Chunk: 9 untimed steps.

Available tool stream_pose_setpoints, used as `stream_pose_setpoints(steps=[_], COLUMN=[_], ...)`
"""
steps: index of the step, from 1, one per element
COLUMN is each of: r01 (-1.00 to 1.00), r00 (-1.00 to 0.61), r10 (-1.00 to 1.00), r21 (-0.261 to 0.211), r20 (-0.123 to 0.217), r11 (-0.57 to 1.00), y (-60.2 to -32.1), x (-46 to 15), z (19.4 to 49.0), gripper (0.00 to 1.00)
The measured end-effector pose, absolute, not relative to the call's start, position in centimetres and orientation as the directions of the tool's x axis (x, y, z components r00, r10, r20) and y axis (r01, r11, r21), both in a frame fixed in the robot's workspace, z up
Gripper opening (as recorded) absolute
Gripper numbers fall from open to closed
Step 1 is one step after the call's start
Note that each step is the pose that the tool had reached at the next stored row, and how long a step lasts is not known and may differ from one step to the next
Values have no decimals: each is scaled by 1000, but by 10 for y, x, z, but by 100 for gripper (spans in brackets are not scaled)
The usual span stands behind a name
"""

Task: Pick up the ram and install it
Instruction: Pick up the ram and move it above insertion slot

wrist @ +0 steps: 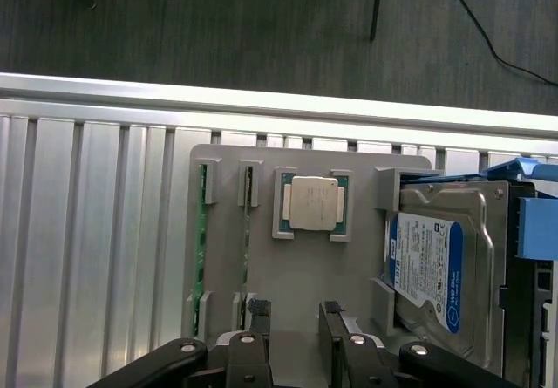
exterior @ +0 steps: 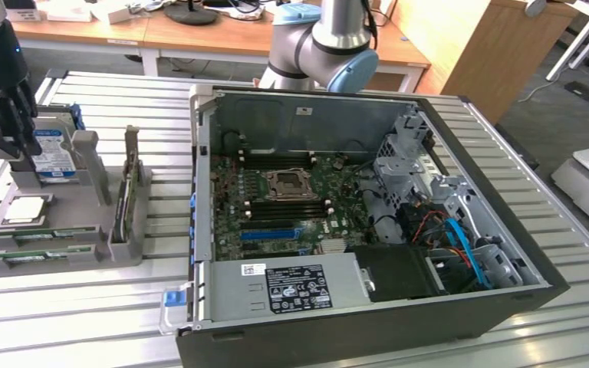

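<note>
The pick-up step is judged to be in hand: the gripper (exterior: 6,130), jaws spread and empty, is held at the exterior view's upper left over the gray holder (exterior: 88,165), in which the ram (exterior: 49,233) is slotted at lower left, so careful alignment over its thin edge is called for.

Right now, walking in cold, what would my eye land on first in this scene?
The opened computer case, its green motherboard laid bare, dominates the middle of the exterior view. On the exterior view's left a grey holder carries a hard drive, a silver processor and two ram sticks, with the black gripper hanging open above it.
</note>
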<state>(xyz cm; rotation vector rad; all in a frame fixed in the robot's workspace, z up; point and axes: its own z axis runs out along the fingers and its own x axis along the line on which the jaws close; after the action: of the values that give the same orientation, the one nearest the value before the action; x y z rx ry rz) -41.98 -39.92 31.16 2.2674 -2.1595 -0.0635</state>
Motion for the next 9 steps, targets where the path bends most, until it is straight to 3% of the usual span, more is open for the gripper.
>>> stream_pose_setpoints(steps=[9], r01=[-998], r00=[48], r10=[-999], r21=[35], r20=[-23], r11=[-49], y=[-401], x=[-420], z=[311], gripper=[36])
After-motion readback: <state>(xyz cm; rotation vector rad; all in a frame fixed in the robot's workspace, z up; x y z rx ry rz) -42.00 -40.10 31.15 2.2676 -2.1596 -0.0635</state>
